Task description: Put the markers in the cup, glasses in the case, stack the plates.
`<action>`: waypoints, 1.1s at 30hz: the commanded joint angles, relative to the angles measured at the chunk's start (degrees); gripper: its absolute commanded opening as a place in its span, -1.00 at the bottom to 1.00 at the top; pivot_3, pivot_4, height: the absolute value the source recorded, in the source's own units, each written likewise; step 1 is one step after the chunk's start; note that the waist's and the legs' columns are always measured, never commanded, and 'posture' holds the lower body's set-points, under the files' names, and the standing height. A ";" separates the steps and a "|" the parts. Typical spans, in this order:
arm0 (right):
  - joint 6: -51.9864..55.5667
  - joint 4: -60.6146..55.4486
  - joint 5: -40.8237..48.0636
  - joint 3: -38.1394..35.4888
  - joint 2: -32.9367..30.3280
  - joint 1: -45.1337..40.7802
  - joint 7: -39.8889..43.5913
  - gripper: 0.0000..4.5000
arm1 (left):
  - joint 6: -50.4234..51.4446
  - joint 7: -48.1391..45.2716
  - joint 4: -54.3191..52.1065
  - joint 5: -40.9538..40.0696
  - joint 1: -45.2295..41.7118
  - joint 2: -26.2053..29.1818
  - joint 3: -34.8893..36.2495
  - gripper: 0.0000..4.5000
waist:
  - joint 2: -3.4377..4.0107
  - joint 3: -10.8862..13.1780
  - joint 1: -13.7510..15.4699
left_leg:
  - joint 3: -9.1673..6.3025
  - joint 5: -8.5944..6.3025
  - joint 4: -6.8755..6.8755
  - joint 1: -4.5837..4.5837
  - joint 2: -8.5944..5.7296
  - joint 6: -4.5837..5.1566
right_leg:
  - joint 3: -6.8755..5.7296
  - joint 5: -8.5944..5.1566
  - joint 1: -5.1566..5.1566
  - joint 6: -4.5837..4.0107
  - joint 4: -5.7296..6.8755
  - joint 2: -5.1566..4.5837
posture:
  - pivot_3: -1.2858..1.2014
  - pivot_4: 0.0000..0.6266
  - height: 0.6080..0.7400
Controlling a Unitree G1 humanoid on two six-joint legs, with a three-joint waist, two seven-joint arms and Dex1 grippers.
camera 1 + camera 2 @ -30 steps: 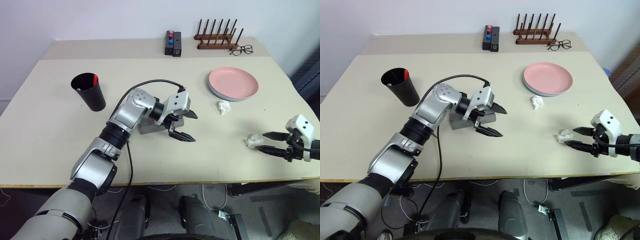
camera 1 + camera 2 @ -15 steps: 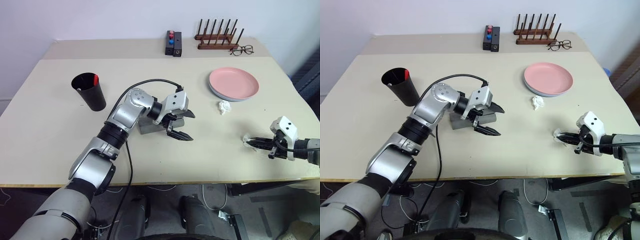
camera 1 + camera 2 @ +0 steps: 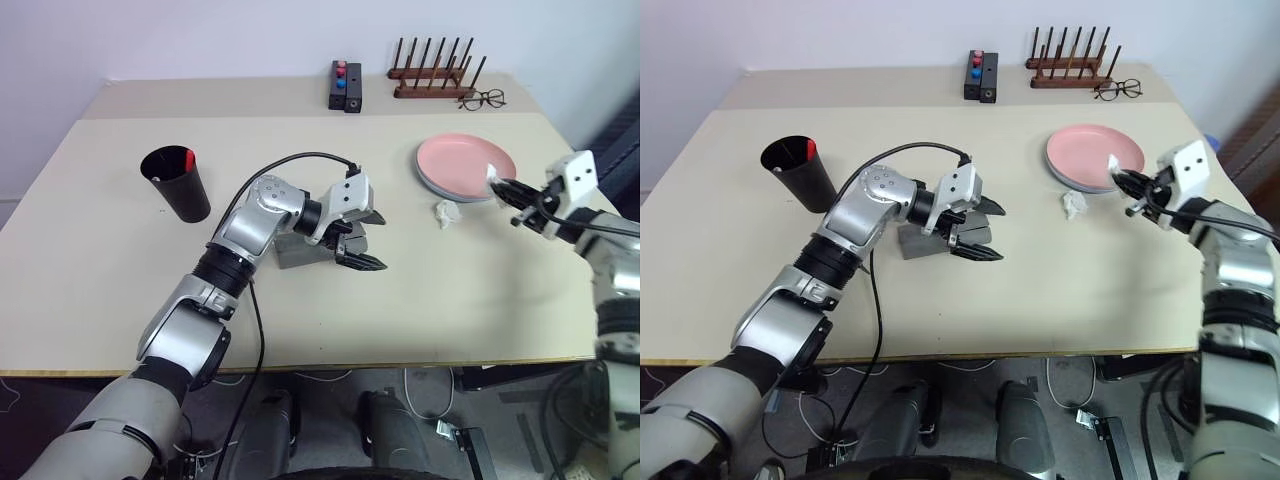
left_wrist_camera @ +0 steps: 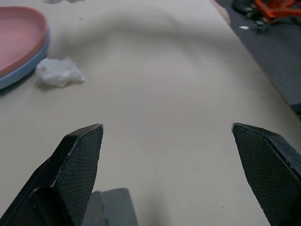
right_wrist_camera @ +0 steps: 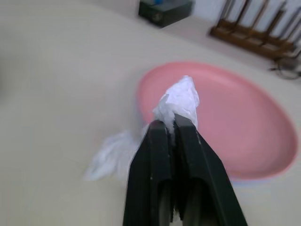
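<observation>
Currently a crumpled white paper wad is pinched in the closed right gripper, held over the near rim of the pink round plate, which is stacked on the mostly hidden light blue plate. The wide-open left gripper is held empty above the grey rectangular case, largely covered by it. Only a red marker cap is made out inside the tall black tapered cup.

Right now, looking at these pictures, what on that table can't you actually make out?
- Grey case: the left arm and its open tool cover most of it in the head views, so its contents stay hidden.
- Black cup: something red shows at the rim; the rest sits too deep.
- Blue plate: a thin edge under the pink plate.
- Crumpled tissue: partly pinched inside the shut right tool.
</observation>
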 commanded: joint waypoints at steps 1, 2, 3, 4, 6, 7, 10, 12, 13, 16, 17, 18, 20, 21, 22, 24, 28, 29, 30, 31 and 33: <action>-6.90 9.48 -2.75 0.39 1.76 -6.84 -4.26 -0.98 | 1.68 1.83 -4.01 -0.70 0.41 0.90 2.10 1.00 | 0.00 0.00 -0.15 | -0.01 0.00 -0.01 0.00 0.01 0.00 | 0.00 0.00 0.00 0.00 0.01 0.01 | 0.03 -0.52 1.00; -8.77 12.33 -3.69 0.85 2.71 -8.96 -5.76 -0.98 | 2.34 2.40 -4.84 -0.72 0.55 1.19 2.38 1.00 | 0.01 0.00 -0.20 | 0.01 0.00 -0.03 0.00 0.00 0.00 | 0.00 0.00 -0.01 0.00 0.01 0.00 | 0.03 -0.52 1.00; -10.20 14.92 -4.48 1.16 3.48 -10.86 -7.20 -0.98 | 2.94 2.99 -5.50 -0.72 0.61 1.42 2.61 1.00 | 0.01 0.00 -0.22 | 0.00 0.00 -0.03 0.00 0.00 0.00 | 0.00 0.00 -0.02 0.00 0.02 0.00 | 0.03 -0.52 1.00; -11.36 17.04 -5.20 1.39 4.15 -12.42 -8.49 -0.98 | 3.48 3.45 -6.21 -0.73 0.77 1.76 2.84 1.00 | 0.01 0.00 -0.24 | 0.00 0.00 -0.05 0.00 0.00 -0.01 | 0.00 0.00 -0.02 0.00 0.03 0.00 | 0.03 -0.52 1.00; -13.01 21.02 -6.55 1.85 5.44 -15.37 -11.21 -0.98 | 4.80 4.66 -7.71 -0.69 1.16 2.62 3.38 1.00 | 0.02 0.00 -0.38 | 0.00 0.01 -0.06 0.00 0.00 -0.01 | 0.00 0.00 -0.03 0.00 0.04 0.01 | 0.03 -0.52 1.00; -13.77 22.54 -7.19 2.08 5.93 -16.43 -12.44 -0.98 | 5.36 5.17 -8.44 -0.69 1.40 3.04 3.58 1.00 | 0.02 0.00 -0.41 | -0.01 0.01 -0.07 0.01 0.00 -0.01 | 0.00 0.00 -0.03 0.00 0.04 0.01 | 0.03 -0.52 1.00; -15.24 26.29 -9.05 2.84 7.97 -19.44 -16.85 -0.98 | 7.87 6.86 -12.15 -0.87 3.11 4.94 4.29 1.00 | 0.02 0.00 -0.51 | -0.01 0.01 -0.08 0.01 -0.01 -0.01 | 0.00 0.00 -0.04 0.00 0.06 0.01 | 0.03 -0.52 1.00; -15.69 27.59 -9.88 3.07 8.80 -20.53 -18.45 -0.98 | 9.22 7.62 -14.16 -1.14 4.14 5.89 4.49 1.00 | 0.03 0.00 -0.50 | -0.01 0.01 -0.09 0.01 -0.01 -0.01 | 0.00 0.01 -0.06 0.00 0.07 0.01 | 0.03 -0.52 1.00; -15.38 28.22 -10.39 3.23 9.31 -21.18 -19.19 -0.98 | 10.04 8.09 -15.34 -1.18 4.83 6.44 4.70 1.00 | 0.03 0.00 -0.46 | -0.01 0.01 -0.10 0.01 -0.01 -0.01 | 0.00 0.00 -0.06 0.00 0.07 0.01 | 0.03 -0.52 1.00; -14.91 29.34 -11.52 3.42 10.39 -22.40 -20.54 -0.41 | 11.89 9.09 -17.90 -1.49 6.29 7.64 5.16 1.00 | 0.04 0.00 -0.46 | -0.02 0.01 -0.10 0.01 -0.02 -0.02 | 0.00 0.01 -0.06 -0.01 0.08 0.01 | 0.03 -0.52 1.00; -15.04 29.50 -11.80 3.45 10.59 -22.54 -20.63 -0.17 | 12.27 9.33 -18.45 -1.61 6.56 7.90 5.20 1.00 | 0.04 0.01 -0.43 | -0.02 0.01 -0.10 0.01 -0.02 -0.02 | 0.00 0.01 -0.06 -0.01 0.08 0.01 | 0.03 -0.52 1.00; -15.14 29.60 -12.03 3.43 10.70 -22.62 -20.67 0.06 | 12.55 9.53 -18.85 -1.70 6.74 8.07 5.20 1.00 | 0.04 0.01 -0.42 | -0.03 0.01 -0.10 0.01 -0.02 -0.02 | 0.00 0.01 -0.06 -0.01 0.08 0.01 | 0.03 -0.52 1.00; -15.41 29.51 -11.98 3.00 10.84 -22.59 -20.77 0.52 | 12.93 9.78 -19.21 -1.93 6.86 8.13 5.17 1.00 | 0.04 0.01 -0.42 | -0.03 0.02 -0.10 0.01 -0.03 -0.03 | 0.00 0.01 -0.06 -0.01 0.08 0.01 | 0.03 -0.52 1.00; -15.52 29.43 -11.89 2.81 10.85 -22.56 -20.65 0.52 | 13.08 9.89 -19.33 -2.00 6.89 8.11 5.13 1.00 | 0.04 0.01 -0.44 | -0.02 0.02 -0.10 0.01 -0.03 -0.03 | 0.00 0.01 -0.06 -0.01 0.08 0.01 | 0.03 -0.52 1.00; -15.71 29.19 -11.61 2.56 10.73 -22.39 -20.07 0.52 | 13.11 10.01 -19.24 -2.05 6.87 7.95 5.05 1.00 | 0.04 0.01 -0.47 | -0.02 0.02 -0.10 0.01 -0.04 -0.03 | 0.00 0.01 -0.06 -0.01 0.08 0.01 | 0.03 -0.52 1.00; -15.99 28.39 -10.66 1.91 10.34 -21.86 -17.89 0.52 | 12.95 10.14 -18.87 -2.22 6.80 7.60 4.74 1.00 | 0.04 0.01 -0.54 | -0.02 0.02 -0.11 0.01 -0.04 -0.03 | 0.00 0.01 -0.06 -0.01 0.08 0.02 | 0.03 -0.52 1.00; -14.18 25.92 -7.74 0.46 9.50 -19.81 -8.35 0.52 | 12.20 10.07 -17.53 -2.41 6.41 6.86 4.11 1.00 | 0.04 0.01 -0.52 | -0.01 0.02 -0.11 0.01 -0.03 -0.03 | 0.00 0.01 -0.06 -0.01 0.08 0.04 | 0.03 -0.52 1.00; -13.62 25.07 -7.32 0.62 9.11 -18.79 -5.46 0.52 | 11.89 9.97 -17.09 -2.36 6.26 6.63 3.95 1.00 | 0.04 0.01 -0.52 | -0.01 0.02 -0.11 0.01 -0.03 -0.03 | 0.00 0.01 -0.05 -0.01 0.08 0.04 | 0.03 -0.52 1.00; -12.06 23.73 -6.53 0.84 8.50 -17.10 -0.90 0.52 | 11.46 9.79 -16.43 -2.34 5.97 6.28 3.77 1.00 | 0.04 0.01 -0.43 | 0.00 0.02 -0.11 0.01 -0.04 -0.03 | 0.00 0.01 -0.05 0.00 0.07 0.04 | 0.03 -0.52 1.00; -10.39 22.52 -5.85 1.01 7.96 -15.67 2.73 0.52 | 11.11 9.63 -15.93 -2.30 5.73 5.98 3.64 1.00 | 0.04 0.01 -0.24 | 0.00 0.02 -0.11 0.01 -0.04 -0.03 | 0.00 0.01 -0.04 0.00 0.08 0.04 | 0.03 -0.52 1.00; -7.70 19.78 -5.16 1.82 6.51 -12.27 8.99 0.52 | 10.32 9.27 -14.92 -2.22 5.23 5.43 3.40 1.00 | 0.04 0.00 -0.10 | 0.03 0.02 -0.09 0.02 -0.05 -0.02 | -0.02 0.01 0.03 0.00 0.06 0.04 | 0.03 -0.52 1.00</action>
